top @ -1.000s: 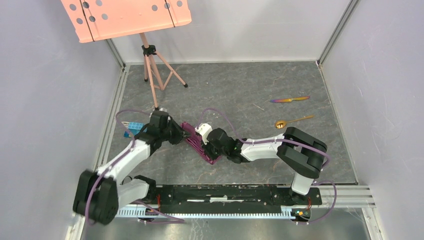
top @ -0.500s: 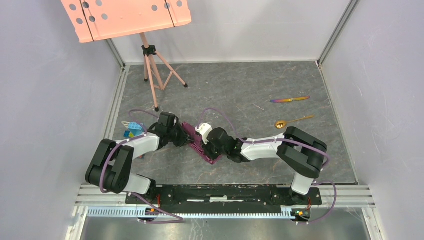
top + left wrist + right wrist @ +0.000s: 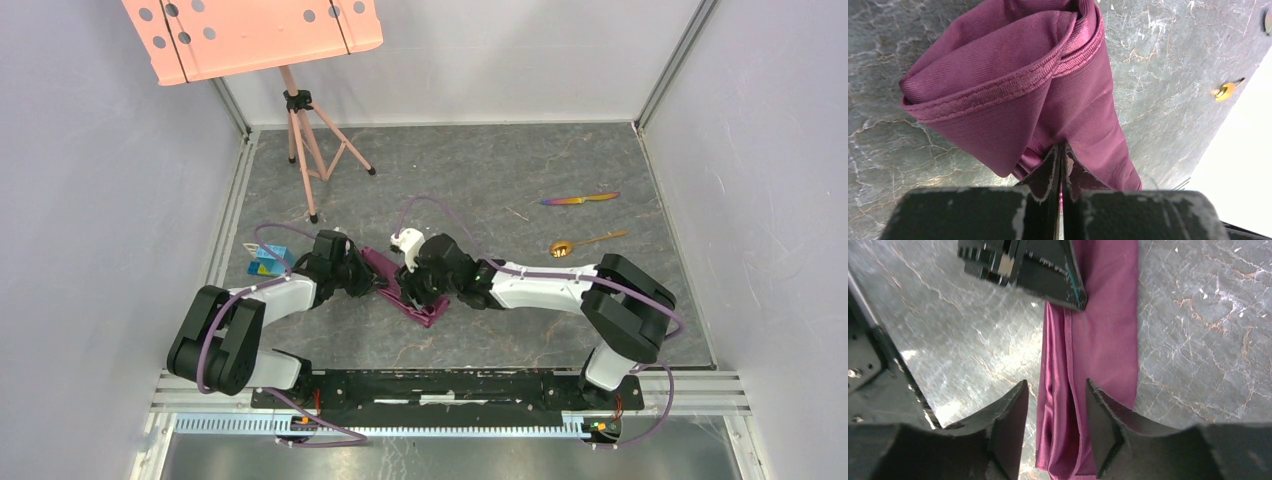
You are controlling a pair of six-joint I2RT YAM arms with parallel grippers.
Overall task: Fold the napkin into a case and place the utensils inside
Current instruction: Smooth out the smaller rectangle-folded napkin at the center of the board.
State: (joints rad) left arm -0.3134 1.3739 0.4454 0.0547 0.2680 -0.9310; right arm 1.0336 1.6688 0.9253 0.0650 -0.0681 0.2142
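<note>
The plum-purple napkin (image 3: 405, 295) lies folded into a narrow oblong strip on the grey marbled floor between my two arms. In the left wrist view its far end (image 3: 1013, 80) bulges into a loose rolled fold. My left gripper (image 3: 1062, 147) is shut on the napkin's near edge, and a sliver of cloth shows between the pads. My right gripper (image 3: 1055, 387) stands open, its fingers straddling the hemmed edge of the napkin (image 3: 1103, 330) without pinching it. The gold spoon (image 3: 585, 243) and the iridescent knife (image 3: 580, 199) lie apart at the far right.
A pink music stand on a tripod (image 3: 310, 150) stands at the back left. A small blue-and-yellow block (image 3: 266, 260) sits by my left arm. Pale walls and metal rails close in the floor on all sides.
My right gripper has opened and let go of the napkin, lifting slightly. My left gripper has closed on the napkin's edge, and the left arm's elbow has swung down and inward.
</note>
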